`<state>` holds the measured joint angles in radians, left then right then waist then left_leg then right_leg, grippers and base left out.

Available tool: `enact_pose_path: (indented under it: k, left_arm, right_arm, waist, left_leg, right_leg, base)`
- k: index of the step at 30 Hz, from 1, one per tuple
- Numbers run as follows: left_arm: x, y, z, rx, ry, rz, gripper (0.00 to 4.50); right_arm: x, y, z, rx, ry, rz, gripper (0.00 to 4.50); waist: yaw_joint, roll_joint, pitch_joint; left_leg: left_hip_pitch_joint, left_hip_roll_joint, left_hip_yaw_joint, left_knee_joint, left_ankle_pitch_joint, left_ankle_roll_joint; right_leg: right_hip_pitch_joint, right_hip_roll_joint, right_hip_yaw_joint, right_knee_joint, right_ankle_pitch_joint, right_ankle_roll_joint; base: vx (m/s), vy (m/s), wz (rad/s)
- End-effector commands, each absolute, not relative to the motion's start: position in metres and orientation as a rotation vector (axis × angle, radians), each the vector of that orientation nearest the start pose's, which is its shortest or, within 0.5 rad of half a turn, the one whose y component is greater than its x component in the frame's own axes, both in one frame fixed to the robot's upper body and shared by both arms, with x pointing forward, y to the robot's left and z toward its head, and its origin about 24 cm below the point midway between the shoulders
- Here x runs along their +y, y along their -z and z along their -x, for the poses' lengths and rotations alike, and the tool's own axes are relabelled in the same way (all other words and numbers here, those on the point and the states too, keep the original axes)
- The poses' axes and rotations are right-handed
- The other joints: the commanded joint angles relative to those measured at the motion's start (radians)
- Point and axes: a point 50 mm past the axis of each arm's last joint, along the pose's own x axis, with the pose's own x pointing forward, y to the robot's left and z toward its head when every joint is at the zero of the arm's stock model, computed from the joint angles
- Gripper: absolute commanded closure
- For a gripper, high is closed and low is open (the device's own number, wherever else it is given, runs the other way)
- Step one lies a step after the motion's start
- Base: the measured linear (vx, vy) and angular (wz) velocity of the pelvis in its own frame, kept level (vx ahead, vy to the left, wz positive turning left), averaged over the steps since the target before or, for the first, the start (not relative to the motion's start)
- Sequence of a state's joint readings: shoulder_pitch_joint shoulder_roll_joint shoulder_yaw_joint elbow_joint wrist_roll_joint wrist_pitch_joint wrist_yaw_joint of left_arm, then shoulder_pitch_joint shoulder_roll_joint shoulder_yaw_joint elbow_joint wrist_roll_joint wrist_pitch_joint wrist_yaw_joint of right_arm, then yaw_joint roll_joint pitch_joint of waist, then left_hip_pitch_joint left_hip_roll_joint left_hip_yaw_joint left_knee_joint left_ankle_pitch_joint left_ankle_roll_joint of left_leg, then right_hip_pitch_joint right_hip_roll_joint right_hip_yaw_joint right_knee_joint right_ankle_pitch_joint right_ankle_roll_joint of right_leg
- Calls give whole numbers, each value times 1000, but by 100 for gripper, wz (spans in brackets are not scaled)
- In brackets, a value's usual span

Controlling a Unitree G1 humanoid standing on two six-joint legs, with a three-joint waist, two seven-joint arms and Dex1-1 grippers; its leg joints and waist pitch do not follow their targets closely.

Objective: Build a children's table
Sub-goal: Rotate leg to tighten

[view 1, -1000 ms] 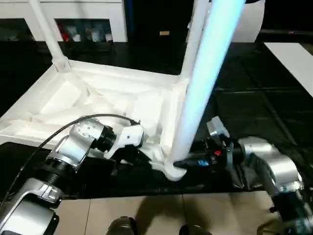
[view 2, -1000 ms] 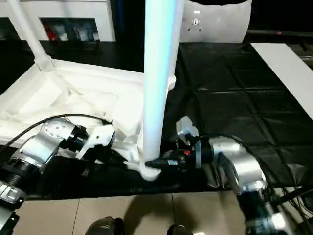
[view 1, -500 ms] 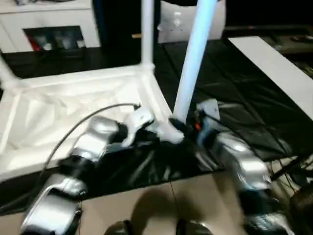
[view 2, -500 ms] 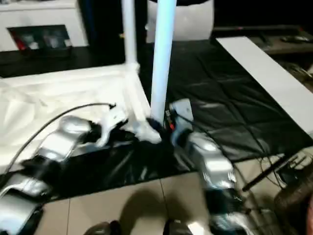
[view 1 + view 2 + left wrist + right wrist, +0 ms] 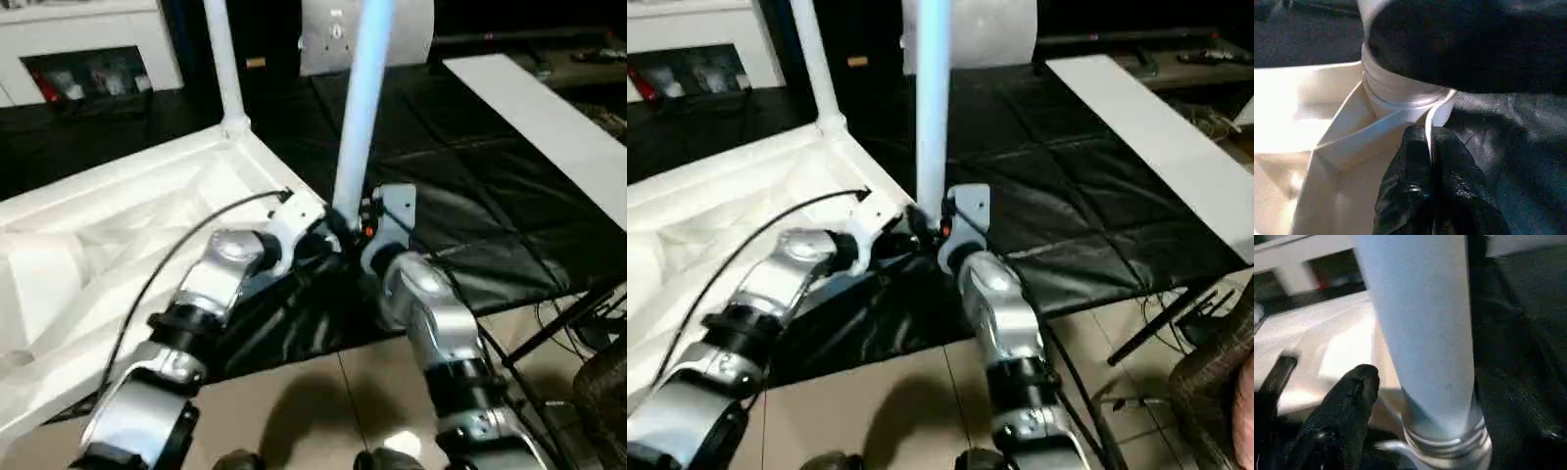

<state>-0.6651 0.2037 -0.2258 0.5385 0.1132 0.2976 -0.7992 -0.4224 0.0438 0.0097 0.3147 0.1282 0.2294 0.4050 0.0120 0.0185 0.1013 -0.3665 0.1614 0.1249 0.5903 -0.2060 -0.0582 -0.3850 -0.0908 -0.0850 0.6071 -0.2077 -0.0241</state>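
My left gripper (image 5: 1429, 161) pinches the table top's (image 5: 88, 235) corner rim, on the black mat (image 5: 470, 196). Right gripper (image 5: 1352, 396): opening; one finger beside the seated leg (image 5: 361, 108). Risk: a nudge tilts it, jamming the socket (image 5: 1400, 93).

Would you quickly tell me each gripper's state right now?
Left gripper: shut on the table top's rim.
Right gripper: opening.

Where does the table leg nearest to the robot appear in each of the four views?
Left eye view: nearest leg, upright at centre, above both grippers.
Right eye view, upright at centre.
Left wrist view: its base, seated in the corner socket.
Right wrist view, close up.
Shared landmark: corner socket.
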Motion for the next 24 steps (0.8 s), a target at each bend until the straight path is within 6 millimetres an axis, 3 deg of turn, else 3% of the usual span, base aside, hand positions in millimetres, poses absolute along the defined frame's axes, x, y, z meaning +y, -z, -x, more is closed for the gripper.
enact_pose_path:
  k: [1,3,6,9,10,12,16,21,24]
  left_arm:
    - [99,-56,-332,422,1051,-431,450]
    - [111,-55,-328,415,1115,-476,450]
    - [125,-55,-323,409,1170,-536,450]
    - [137,-56,-322,393,1204,-572,450]
    - [141,-58,-322,388,1203,-565,450]
    - [147,-63,-321,381,1204,-546,450]
    - [153,-64,-318,398,1196,-499,450]
    - [158,-64,-314,424,1171,-383,450]
    - [162,-63,-313,436,1174,-379,392]
  right_arm:
    - [-79,-64,-311,119,-674,-165,81]
    - [-97,-66,-303,104,-720,-148,65]
    - [-114,-68,-293,94,-782,-114,36]
    - [-126,-70,-283,102,-837,-86,3]
    - [-129,-70,-279,108,-856,-75,3]
    - [-135,-70,-272,124,-888,-57,3]
    - [-136,-69,-264,140,-920,-46,3]
    - [-132,-67,-258,154,-943,-43,3]
    - [-132,-66,-258,157,-941,-37,0]
  waist:
    - [7,-2,-65]
    - [9,-7,-77]
    - [15,-10,-81]
    - [23,-7,-78]
    - [22,-10,-78]
    - [30,-11,-76]
    - [28,-15,-86]
    - [28,-16,-92]
    - [32,-16,-94]
  left_leg:
    - [-7,61,-5,-77,-62,106]
    - [-9,58,-2,-65,34,145]
    - [-9,57,2,-58,77,194]
    - [-5,63,5,-61,30,175]
    - [-4,65,6,-64,10,164]
    - [0,68,10,-70,-52,120]
    - [-3,67,14,-67,-23,98]
    - [-1,61,21,-58,27,124]
    - [2,61,23,-57,20,126]
  right_leg:
    - [55,-72,60,-66,-48,-238]
    - [62,-71,59,-48,96,-265]
    - [62,-70,57,-42,152,-278]
    - [55,-69,57,-48,62,-273]
    - [56,-68,57,-51,31,-273]
    - [54,-68,60,-57,-58,-263]
    - [56,-65,63,-46,-8,-264]
    - [52,-62,67,-39,70,-285]
    - [50,-60,68,-39,64,-287]
  base:
    - [0,0,0]
    - [0,0,0]
    - [0,0,0]
    - [0,0,0]
    - [0,0,0]
    - [0,0,0]
    - [0,0,0]
    - [0,0,0]
    - [0,0,0]
